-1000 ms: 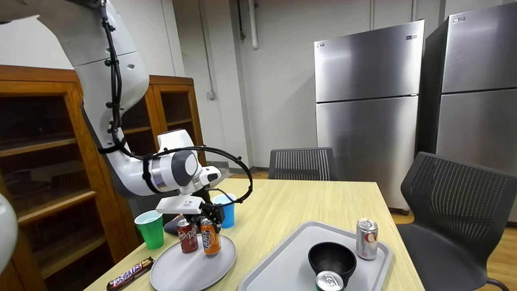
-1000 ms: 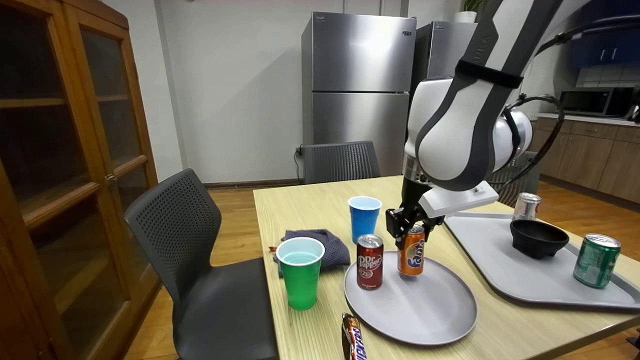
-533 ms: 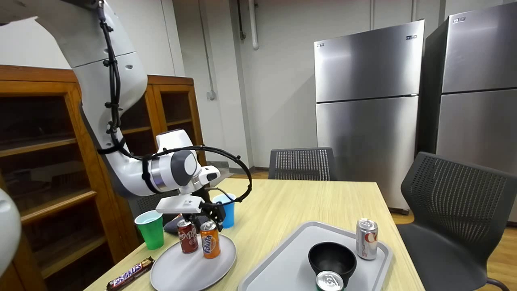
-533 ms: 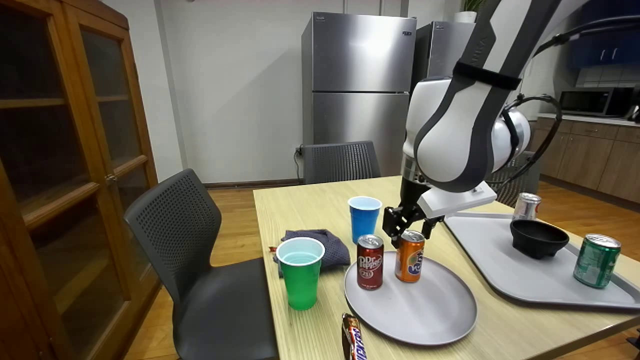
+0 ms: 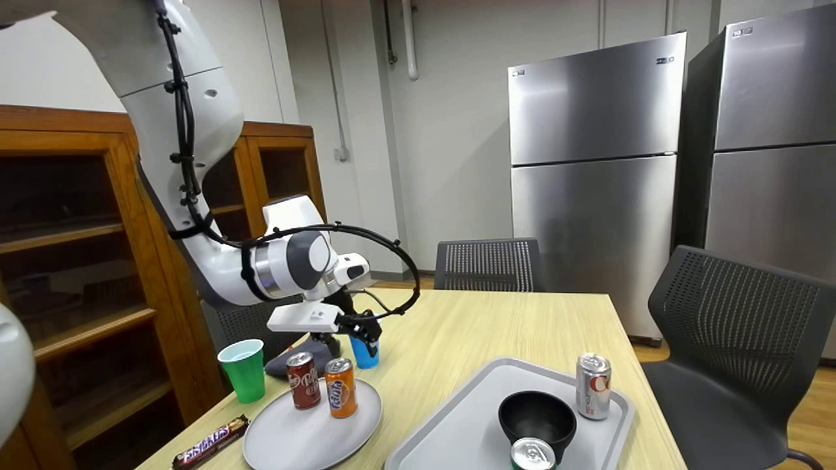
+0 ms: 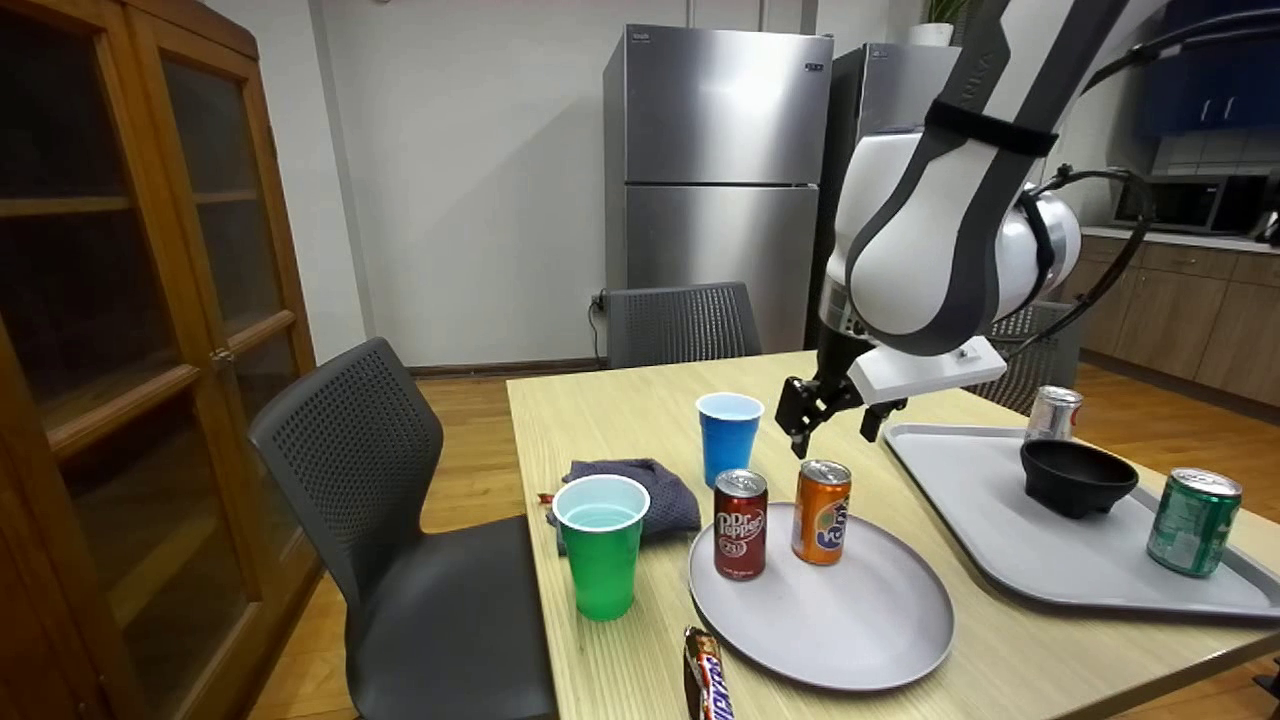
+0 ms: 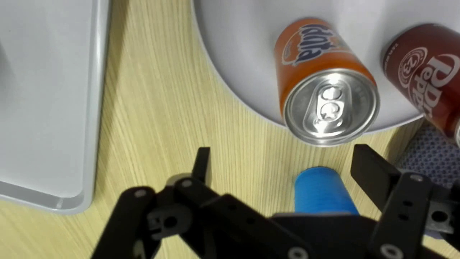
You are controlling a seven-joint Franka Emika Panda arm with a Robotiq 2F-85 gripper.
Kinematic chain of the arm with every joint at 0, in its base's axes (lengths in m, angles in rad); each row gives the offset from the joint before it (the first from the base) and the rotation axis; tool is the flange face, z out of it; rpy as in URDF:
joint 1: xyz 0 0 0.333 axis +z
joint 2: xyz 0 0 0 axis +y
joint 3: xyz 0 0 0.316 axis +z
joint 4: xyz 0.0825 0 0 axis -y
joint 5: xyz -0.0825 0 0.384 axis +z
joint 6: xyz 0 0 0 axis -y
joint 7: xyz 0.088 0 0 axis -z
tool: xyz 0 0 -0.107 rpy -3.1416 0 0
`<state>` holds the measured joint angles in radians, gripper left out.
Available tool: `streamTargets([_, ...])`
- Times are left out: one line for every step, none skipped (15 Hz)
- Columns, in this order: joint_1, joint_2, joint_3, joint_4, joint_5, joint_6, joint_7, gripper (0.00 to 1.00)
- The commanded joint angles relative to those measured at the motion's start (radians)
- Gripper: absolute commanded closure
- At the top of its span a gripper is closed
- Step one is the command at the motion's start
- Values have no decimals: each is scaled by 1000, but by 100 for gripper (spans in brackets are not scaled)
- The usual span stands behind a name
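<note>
My gripper (image 6: 835, 437) stands open above and behind the orange Fanta can (image 6: 822, 512), with nothing between its fingers. In the wrist view the jaws are spread wide below the Fanta can (image 7: 309, 50), apart from it. That can is upright on the round grey plate (image 6: 850, 635), near its far edge. Beside it on the same plate stands a dark red Dr Pepper can (image 6: 740, 525). A blue cup (image 7: 323, 190) shows lower down between the fingers in the wrist view, partly covered by the gripper body; an exterior view shows the blue cup (image 6: 728, 430) standing on the table.
A green cup (image 6: 602, 550), a dark folded cloth (image 6: 665, 500) and a Snickers bar (image 5: 212, 440) lie around the plate. On the grey tray (image 6: 1000, 540) are a black bowl (image 6: 1075, 475), a silver can (image 5: 593, 386) and a green can (image 6: 1195, 520). Chairs stand around the table.
The gripper has opened and let go of the Fanta can, which settled upright on the plate. Afterwards the gripper rose and backed away from it. The other things have not moved.
</note>
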<state>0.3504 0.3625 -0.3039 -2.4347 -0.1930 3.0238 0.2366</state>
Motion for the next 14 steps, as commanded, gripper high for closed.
streamTargets([-11,-41,-41,4,-7,7,32,0])
streamTargets([-22,-45,-47,11,-1,6,34,0])
streamTargets([-31,-49,-52,16,3,4,37,0])
streamTargets([-39,-48,-62,24,4,9,43,0])
streamTargets([-46,-48,-71,31,5,9,48,0])
streamTargets([-54,-48,-79,37,7,11,53,0])
streamTargets([-63,-46,-88,44,8,14,58,0])
streamTargets([-71,-44,-100,51,9,17,63,0])
streamTargets([-63,-42,-122,55,17,20,66,0])
streamTargets([-70,-40,-135,60,20,25,70,0])
streamTargets([-69,-38,-153,66,21,25,75,0])
streamTargets([-73,-36,-171,69,23,30,80,0])
streamTargets([-72,-34,-189,75,24,29,87,0])
streamTargets([-76,-31,-205,79,27,31,91,0])
